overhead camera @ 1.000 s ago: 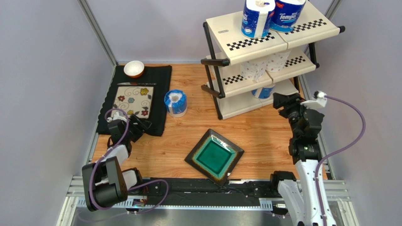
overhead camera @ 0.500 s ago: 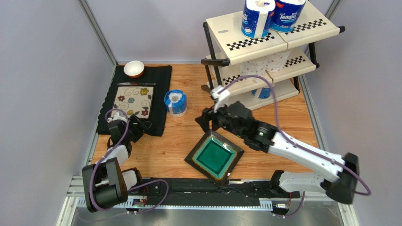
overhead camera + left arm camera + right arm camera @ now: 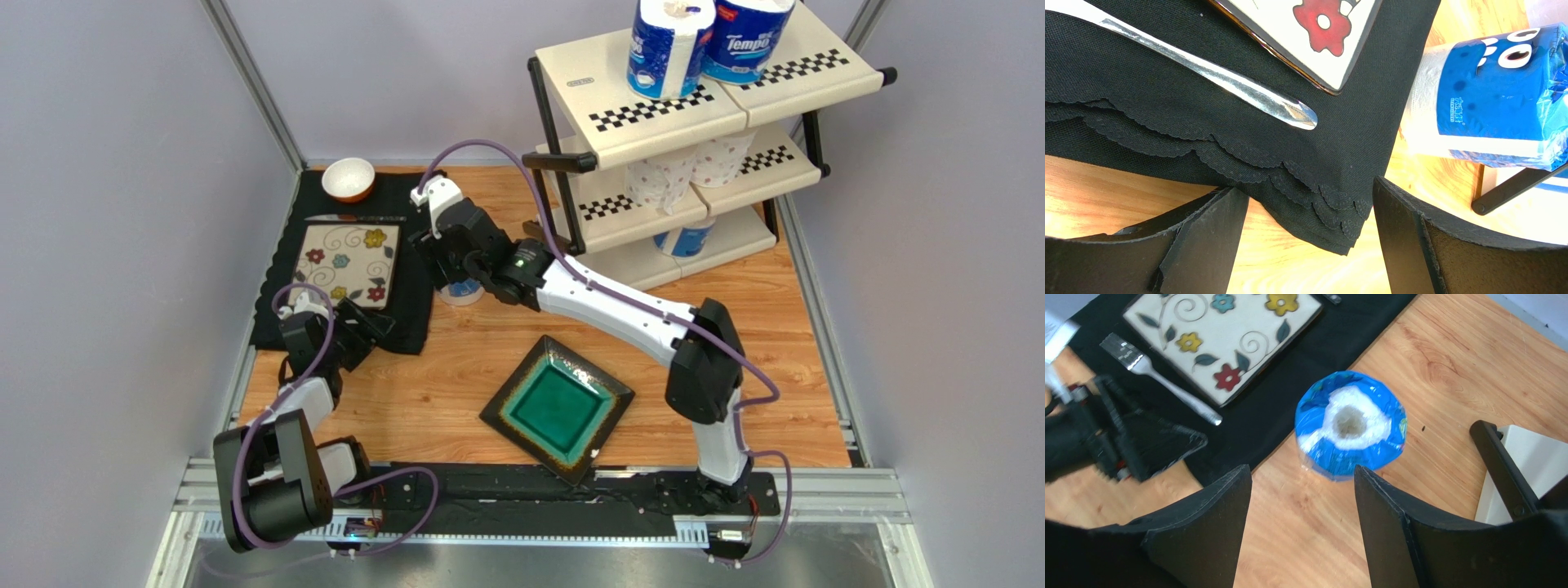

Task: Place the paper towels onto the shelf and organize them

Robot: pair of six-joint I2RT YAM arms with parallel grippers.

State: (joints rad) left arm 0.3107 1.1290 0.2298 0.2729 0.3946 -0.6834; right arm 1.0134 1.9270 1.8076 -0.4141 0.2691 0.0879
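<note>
RIGHT ARM REACHES FOR LAST ROLL: the right gripper [image 3: 1300, 478] hangs over the wooden table [image 3: 736, 331] with its jaws spread wide and nothing held; just beyond its fingers [image 3: 1211, 527], in line with the gap and apart from both, stands the loose roll [image 3: 1350, 424], upright in a blue wrapper, white end and hollow core facing up; the roll sits on bare wood just beside the edge of the black placemat [image 3: 1290, 380] and near the foot of the shelf [image 3: 613, 74]; from overhead, the right arm stretches across the table and all but covers it.

The left gripper [image 3: 1309, 208] is likewise open and empty, low over the placemat's scalloped edge; a fork [image 3: 1211, 73] and a corner of the floral plate [image 3: 1315, 30] lie on the cloth beyond it.

At the table's far right the shelf carries five rolls: two Tempo rolls [image 3: 669, 43] upright side by side on the top tier; two patterned white rolls [image 3: 687, 172] on the middle tier; one blue roll [image 3: 681, 239], partly hidden, on the bottom tier; a green square plate [image 3: 557, 407] lies near the front; a small white bowl [image 3: 348, 179] sits at the placemat's far edge.
</note>
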